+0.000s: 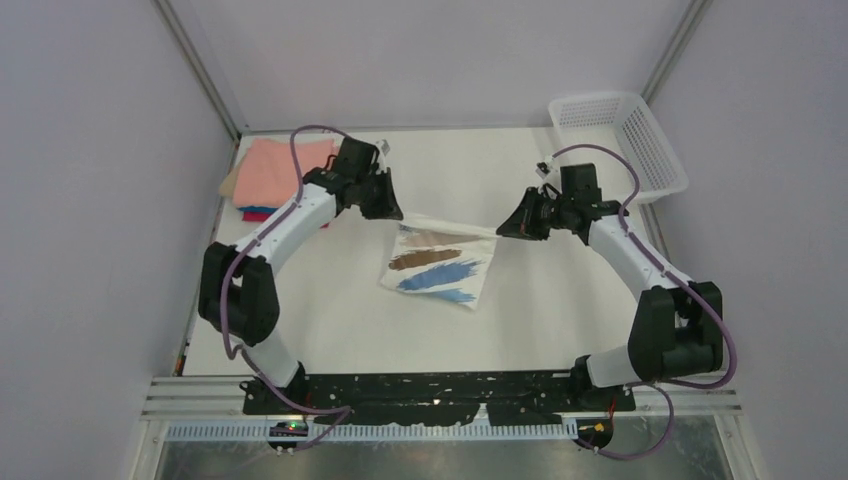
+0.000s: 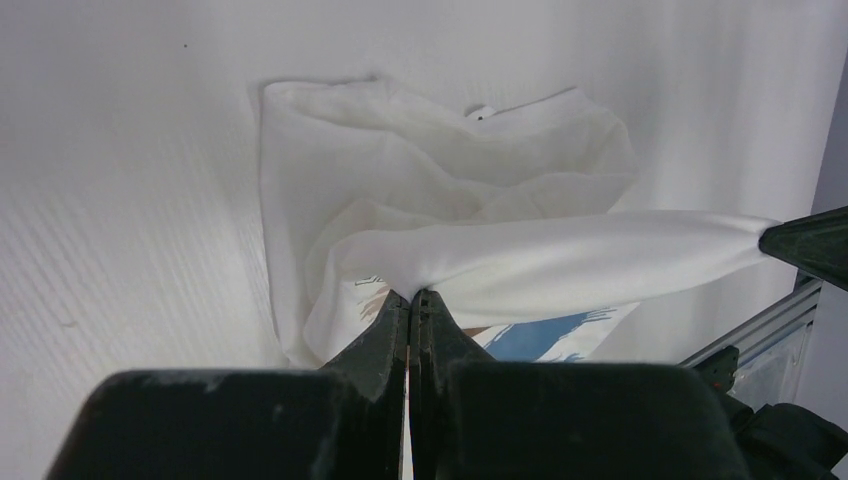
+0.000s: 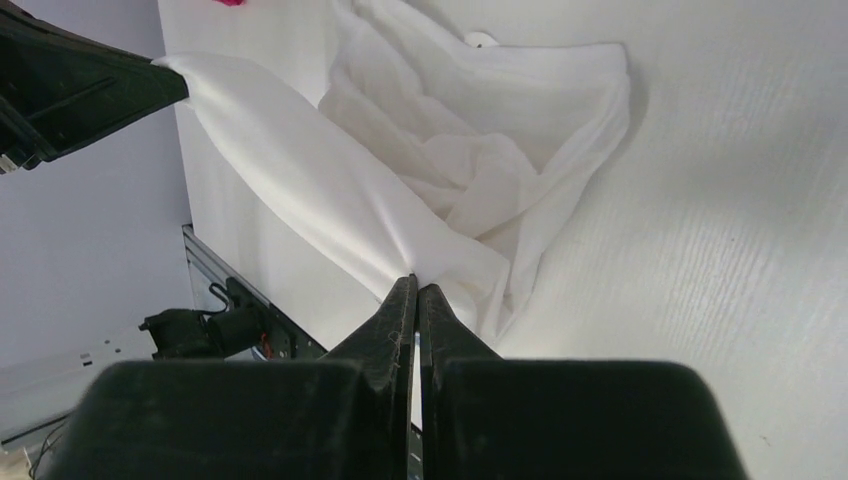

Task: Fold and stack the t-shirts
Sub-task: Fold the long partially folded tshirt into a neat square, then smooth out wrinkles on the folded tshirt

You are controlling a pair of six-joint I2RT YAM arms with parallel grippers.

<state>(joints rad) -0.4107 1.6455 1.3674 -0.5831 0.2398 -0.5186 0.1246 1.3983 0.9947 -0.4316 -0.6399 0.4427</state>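
The left fingers [image 2: 412, 300] are pressed shut on a pinch of white cloth, right in front of the left wrist camera. The right fingers [image 3: 417, 286] are shut on another pinch of the same cloth. No gap shows between either pair.

The desk [image 1: 330, 320] carries everything. On its middle lies the white t-shirt [image 1: 440, 265]. One edge is lifted and drawn taut between the two arms, and the rest trails down onto the desk. Holding two points apart this way probably serves to spread the shirt flat before the next fold; this shirt is already partly folded.

The folded t-shirts [image 1: 272, 175] sit stacked at the far left corner, salmon-pink on top, well apart from the white one. That is likely where it should end up. A mesh basket [image 1: 620, 140] stands at the far right.

Only the overhead view shows the stack, the basket and the tan, brown and blue streaks in full. Only the wrist views confirm the grips and show the plain, rumpled cloth bunched beyond the taut edge. The left wrist view catches a patch of blue print and some brown streaks.
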